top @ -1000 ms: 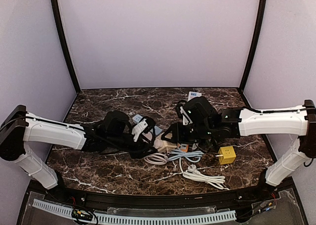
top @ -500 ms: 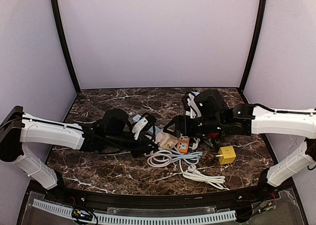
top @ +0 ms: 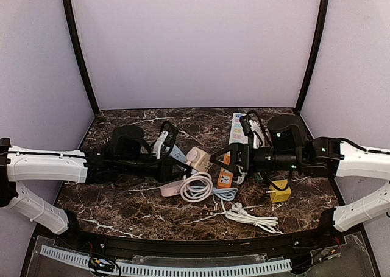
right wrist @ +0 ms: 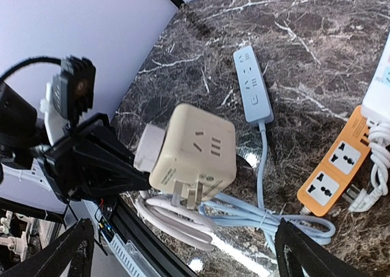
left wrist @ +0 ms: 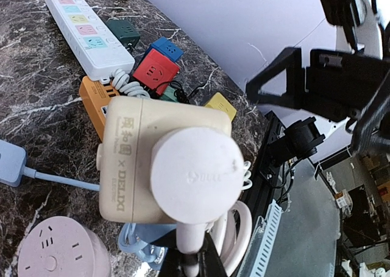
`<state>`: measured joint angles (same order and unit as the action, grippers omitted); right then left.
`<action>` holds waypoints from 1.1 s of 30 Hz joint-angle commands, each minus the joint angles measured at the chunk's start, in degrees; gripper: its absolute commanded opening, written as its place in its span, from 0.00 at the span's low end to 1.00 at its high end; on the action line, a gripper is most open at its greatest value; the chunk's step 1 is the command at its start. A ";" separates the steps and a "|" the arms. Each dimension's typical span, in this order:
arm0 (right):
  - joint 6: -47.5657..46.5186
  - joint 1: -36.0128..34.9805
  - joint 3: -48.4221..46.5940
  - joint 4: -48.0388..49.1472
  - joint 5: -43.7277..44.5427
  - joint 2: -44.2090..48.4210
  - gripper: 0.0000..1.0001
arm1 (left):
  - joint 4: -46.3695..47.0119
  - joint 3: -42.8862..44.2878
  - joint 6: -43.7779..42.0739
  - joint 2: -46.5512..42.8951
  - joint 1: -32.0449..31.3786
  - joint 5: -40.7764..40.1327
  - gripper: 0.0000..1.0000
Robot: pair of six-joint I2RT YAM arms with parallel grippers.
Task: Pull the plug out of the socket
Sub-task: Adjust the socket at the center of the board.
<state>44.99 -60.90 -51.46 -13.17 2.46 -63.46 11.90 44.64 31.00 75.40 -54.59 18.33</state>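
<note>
While left pincer (top: 181, 165) clamps plug (left wrist: 195, 175), cream cube socket (left wrist: 131, 161) reads "DELIXI".

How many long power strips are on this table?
3: white strip at the back right; orange strip by its near end; blue strip left of both, near the middle. The arms may hide more.

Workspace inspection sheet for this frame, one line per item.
Surface: dark marble table, crowded mid-table.
Job's things: white plug seated in cream cube socket, both held off the table.
Clutter: white power strip, orange strip, yellow cube, pink round socket.
Grippers: left gripper shut on the white plug; right gripper open, not touching the cube.
Cables: white coiled cable, light blue cord, loose.
Surroundings: lavender walls.
</note>
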 commanded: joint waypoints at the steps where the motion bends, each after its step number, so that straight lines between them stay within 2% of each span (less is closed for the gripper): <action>1: 2.49 -3.66 1.49 1.81 1.87 -2.55 0.98 | 5.45 1.72 5.80 -3.39 0.24 0.36 0.01; 4: 2.60 -4.88 0.92 2.65 2.89 -3.46 0.96 | 2.98 2.56 6.09 -3.88 0.25 -1.70 0.01; 9: 3.98 -6.24 -1.16 2.39 4.81 -5.17 0.87 | -0.04 2.84 4.04 -5.41 0.20 -5.23 0.01; 10: 5.73 -6.34 -1.18 2.33 5.79 -5.07 0.83 | -0.17 2.83 3.35 -5.74 0.19 -5.45 0.01; 12: 8.43 -6.28 -1.41 2.98 7.17 -4.80 0.69 | -1.70 2.74 0.56 -6.05 0.14 -6.84 0.01; 14: 9.06 -6.33 -2.46 4.12 7.15 -5.63 0.63 | -5.44 2.97 -2.91 -6.36 0.11 -10.33 0.01; 20: 10.23 -6.34 -4.73 3.05 6.83 -10.35 0.59 | -19.56 3.39 -10.50 -7.31 -0.12 -27.76 0.01; 23: 11.00 -6.37 -3.84 3.06 7.30 -10.88 0.58 | -23.58 3.57 -13.22 -8.76 -0.34 -35.41 0.01; 26: 11.46 -6.39 -2.88 2.82 8.44 -10.85 0.59 | -25.54 3.69 -15.08 -8.63 -1.66 -37.36 0.01; 30: 12.05 -6.29 -2.60 1.82 9.78 -10.89 0.60 | -25.45 4.34 -13.03 -4.50 -3.36 -33.30 0.01; 33: 12.62 -6.30 -2.20 1.45 10.24 -10.86 0.62 | -24.12 5.06 -11.25 -0.17 -4.90 -30.75 0.05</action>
<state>56.42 -66.76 -54.72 -10.76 10.61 -74.41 -13.56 47.13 18.63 71.33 -57.60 -14.09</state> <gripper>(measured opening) 0.611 0.028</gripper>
